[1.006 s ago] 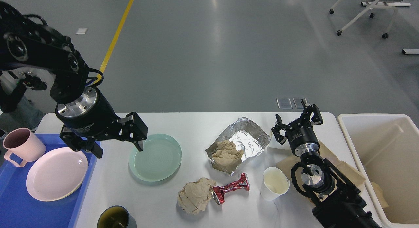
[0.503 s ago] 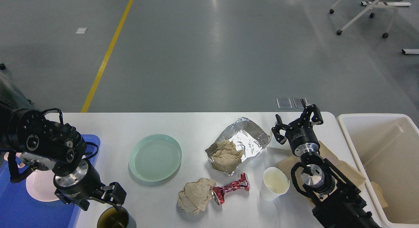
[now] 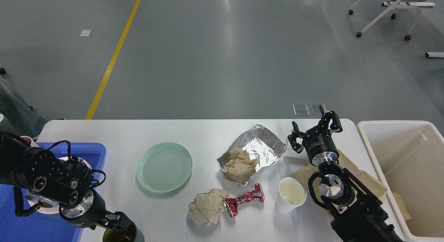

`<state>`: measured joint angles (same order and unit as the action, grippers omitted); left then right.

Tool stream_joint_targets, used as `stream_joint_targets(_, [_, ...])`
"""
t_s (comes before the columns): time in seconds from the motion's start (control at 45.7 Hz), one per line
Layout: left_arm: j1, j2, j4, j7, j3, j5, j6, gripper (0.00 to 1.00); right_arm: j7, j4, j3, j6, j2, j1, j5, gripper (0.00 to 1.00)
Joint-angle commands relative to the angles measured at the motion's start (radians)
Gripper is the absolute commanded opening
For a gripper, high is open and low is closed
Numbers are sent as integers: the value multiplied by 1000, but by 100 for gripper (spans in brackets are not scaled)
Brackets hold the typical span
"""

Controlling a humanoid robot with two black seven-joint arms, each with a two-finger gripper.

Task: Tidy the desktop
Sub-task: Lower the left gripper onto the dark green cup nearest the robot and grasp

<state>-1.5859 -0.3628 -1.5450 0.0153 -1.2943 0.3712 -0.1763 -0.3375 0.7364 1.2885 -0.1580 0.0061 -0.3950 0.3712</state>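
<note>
The white desktop (image 3: 208,131) holds a pale green plate (image 3: 164,166), a foil sheet (image 3: 263,144) with brown paper on it, a crumpled brown paper ball (image 3: 207,207), a crushed red can (image 3: 244,199) and a white paper cup (image 3: 291,194). A dark cup (image 3: 130,235) stands at the front edge, mostly hidden. My left gripper (image 3: 117,224) is low, right over that cup's rim; its fingers are too dark to tell apart. My right gripper (image 3: 314,129) is open and empty above the back right of the desktop.
A blue tray (image 3: 69,148) lies at the left, with a pink plate (image 3: 41,208) mostly hidden behind my left arm. A cream bin (image 3: 406,158) stands off the right end. Brown paper (image 3: 367,183) lies under my right arm.
My left arm has swung from above the green plate down and toward me, and its gripper has dropped onto the dark cup at the front edge. The right arm has not moved.
</note>
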Motion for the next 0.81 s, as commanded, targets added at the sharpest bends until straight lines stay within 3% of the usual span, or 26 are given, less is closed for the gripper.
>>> stream_joint_targets(0.0, [15, 10, 6, 0, 10, 12, 1, 55, 0, 0, 0, 0, 0, -1, 0, 100])
stream_joint_targets(0.066, [15, 8, 6, -2, 10, 20, -6, 42, 0, 0, 0, 0, 0, 1, 0, 100])
stream_joint_targets(0.175, [15, 5, 6, -3, 12, 18, -12, 35, 0, 0, 0, 0, 0, -1, 0, 100])
stream_joint_targets(0.438, [15, -1, 6, -6, 9, 23, -54, 0, 0, 0, 0, 0, 0, 1, 0, 100])
stream_joint_targets(0.7, [-16, -24, 5, -3, 12, 20, -130, 0, 0, 0, 0, 0, 0, -1, 0, 100])
stream_joint_targets(0.788, [-92, -50, -4, 0, 7, 18, -201, 0, 0, 0, 0, 0, 0, -1, 0, 100])
